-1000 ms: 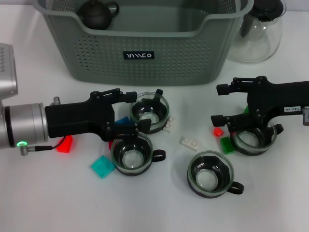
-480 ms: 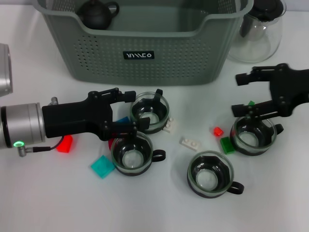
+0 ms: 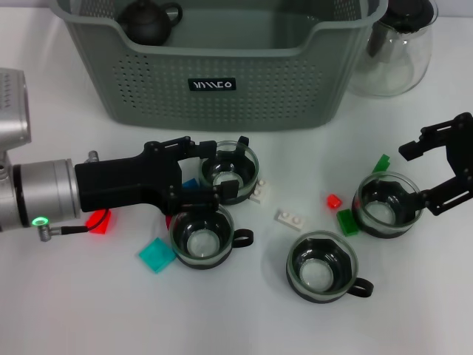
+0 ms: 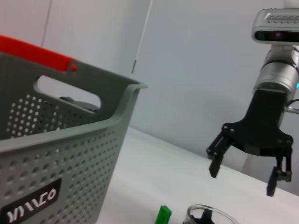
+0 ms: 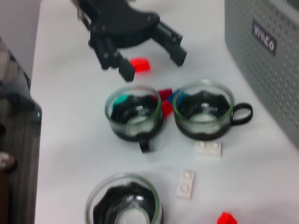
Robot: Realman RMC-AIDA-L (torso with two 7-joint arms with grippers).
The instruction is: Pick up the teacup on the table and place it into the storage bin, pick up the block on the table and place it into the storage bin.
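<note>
So, reach stage: left gripper (image 3: 198, 168) open in front of storage bin (image 3: 222, 81), above the teacups; right gripper (image 3: 449, 166) open nearby; you close next.

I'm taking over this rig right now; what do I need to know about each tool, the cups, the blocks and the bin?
Left tool: open, raised above the two left cups, holding nothing.
Right tool: open, empty, beside the right cup.
Bin: at the back, holding only a dark teapot.
Done: no cup or block is in the bin.
Left: four cups, including the front one, and the scattered blocks, such as the red, green and teal, are all on the table.
</note>
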